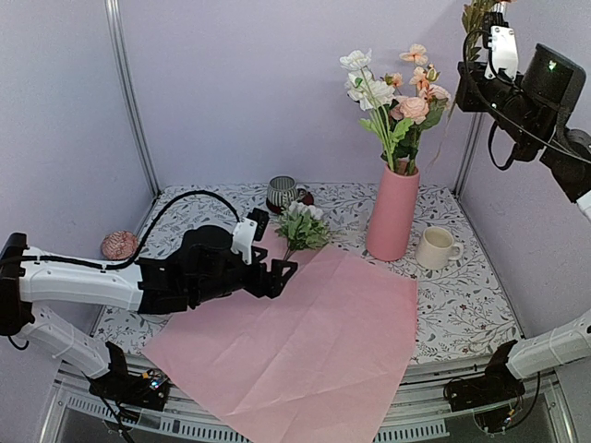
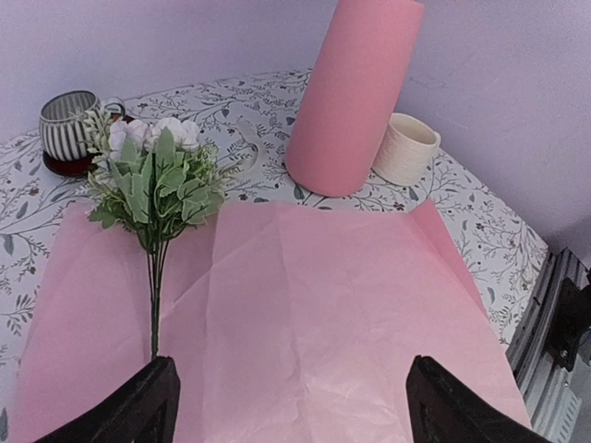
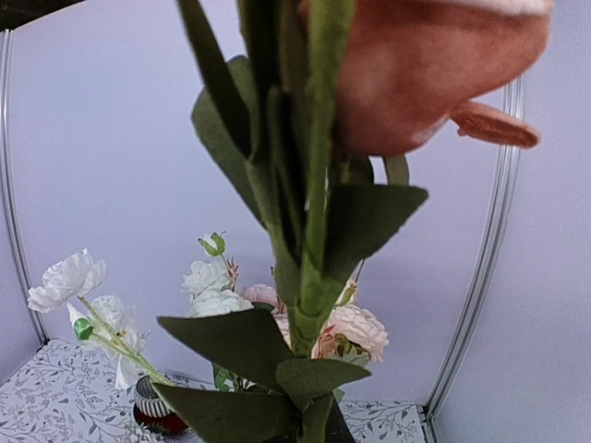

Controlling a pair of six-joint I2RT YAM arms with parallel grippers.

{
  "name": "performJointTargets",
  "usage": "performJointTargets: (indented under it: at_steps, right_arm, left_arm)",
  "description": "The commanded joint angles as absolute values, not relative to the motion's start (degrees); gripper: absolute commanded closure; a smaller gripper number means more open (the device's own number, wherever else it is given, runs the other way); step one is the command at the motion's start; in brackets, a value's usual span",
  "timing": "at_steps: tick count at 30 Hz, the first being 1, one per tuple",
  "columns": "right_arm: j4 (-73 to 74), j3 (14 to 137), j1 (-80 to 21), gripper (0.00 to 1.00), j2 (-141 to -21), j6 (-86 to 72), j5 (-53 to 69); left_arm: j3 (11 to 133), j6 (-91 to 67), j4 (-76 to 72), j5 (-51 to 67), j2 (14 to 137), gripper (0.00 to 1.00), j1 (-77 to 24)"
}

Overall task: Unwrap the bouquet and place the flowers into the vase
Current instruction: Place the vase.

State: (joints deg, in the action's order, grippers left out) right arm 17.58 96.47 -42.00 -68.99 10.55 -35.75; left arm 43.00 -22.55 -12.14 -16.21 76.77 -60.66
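Left pincer [image 2: 291,383] stood wide; sprig [image 2: 155,185] lay just ahead-left on the paper [image 2: 351,305]. A misaligned close risked snagging paper instead. Right pincer [image 1: 489,14] clamped a stem [image 3: 319,185].

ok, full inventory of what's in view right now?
vase: 1, pink, upright, back right
flowers in vase: one bunch, white, peach, pink
loose sprig: 1, white heads, green leaves, lying on paper's far edge
wrapping paper: 1 sheet, pale pink, spread flat mid-table
cup: 1, cream, right of vase
striped mug: 1, dark and white, on red saucer, back centre
round lump: 1, pinkish, left edge
left claw: open, low over paper, near sprig's stem
right claw: shut on held stem, peach bloom, raised upper right
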Motion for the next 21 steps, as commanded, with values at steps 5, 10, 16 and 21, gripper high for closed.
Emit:
performJointTargets:
  at_steps: [5,10,16,21]
  right_arm:
    - [13.6,98.7,-42.0,0.98,-72.4,12.9,-34.2]
    - [11.9,98.9,-41.6,0.98,-73.8,13.0,-32.6]
    - [10.9,99.7,-40.9,0.98,-75.6,12.6,-30.5]
    - [11.1,99.9,-39.0,0.98,-76.9,10.8,-27.4]
  left_arm:
    - [41.9,-23.2,-11.5,-16.8,75.3,0.13,-59.8]
    - [42.3,-22.9,-10.9,-17.1,75.1,0.13,-59.6]
    - [42.5,-22.6,-10.4,-17.1,74.6,0.13,-59.2]
    - [42.2,-22.5,-10.3,-17.1,74.4,0.14,-59.0]
